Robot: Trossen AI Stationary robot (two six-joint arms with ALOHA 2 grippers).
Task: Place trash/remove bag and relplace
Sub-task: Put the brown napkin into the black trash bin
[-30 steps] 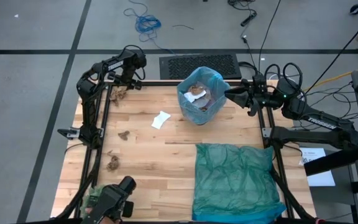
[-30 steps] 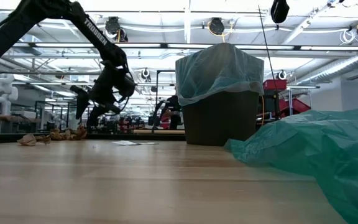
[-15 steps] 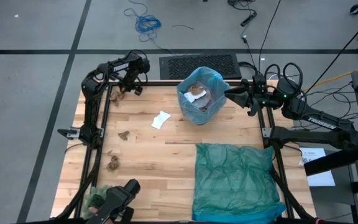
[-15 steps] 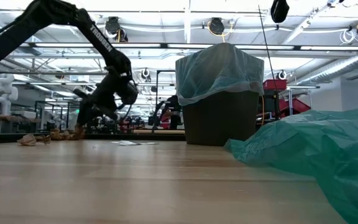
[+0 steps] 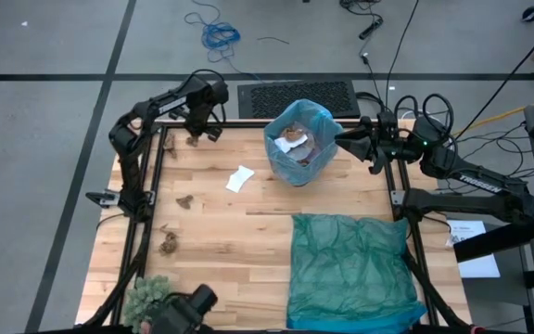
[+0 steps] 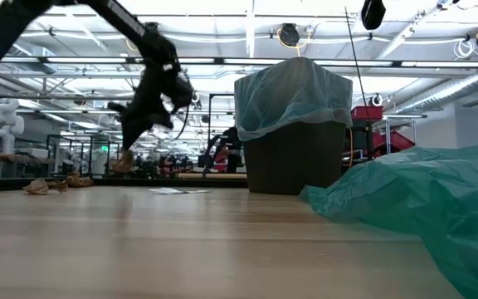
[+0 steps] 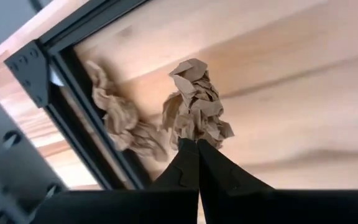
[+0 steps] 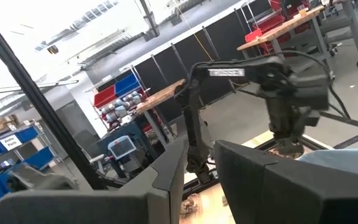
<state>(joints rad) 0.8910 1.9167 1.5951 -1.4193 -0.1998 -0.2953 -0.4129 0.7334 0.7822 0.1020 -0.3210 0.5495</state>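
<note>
My left gripper (image 5: 196, 133) (image 6: 136, 141) hangs over the table's far left corner, shut on a brown wadded paper lump of trash (image 7: 194, 102) (image 6: 123, 162). A second brown lump (image 7: 120, 121) lies on the table by the frame rail below it. The dark bin, lined with the light blue bag (image 5: 299, 144) (image 6: 293, 91), stands at the far middle with brown and white paper inside. My right gripper (image 5: 341, 137) (image 8: 199, 180) is level beside the bin's right rim, open, nothing between its fingers. My left gripper pinches the brown lump's upper edge (image 7: 196, 134) between its two shut fingertips, coming from above and pointing steeply down. The lump hangs below the fingers, lifted clear of the table.
A white scrap (image 5: 240, 178) and brown lumps (image 5: 184, 201) (image 5: 168, 245) lie on the table's left half. A darker teal bag (image 5: 350, 269) covers the near right. A green spiky ball (image 5: 146, 297) sits at the near left corner. Black frame rails (image 5: 142, 186) edge the table.
My left gripper has shut on a brown lump at the far left corner, then risen and gone toward the bin, turning a little. The lump has come up clear of the table; the other lump stays by the rail.
</note>
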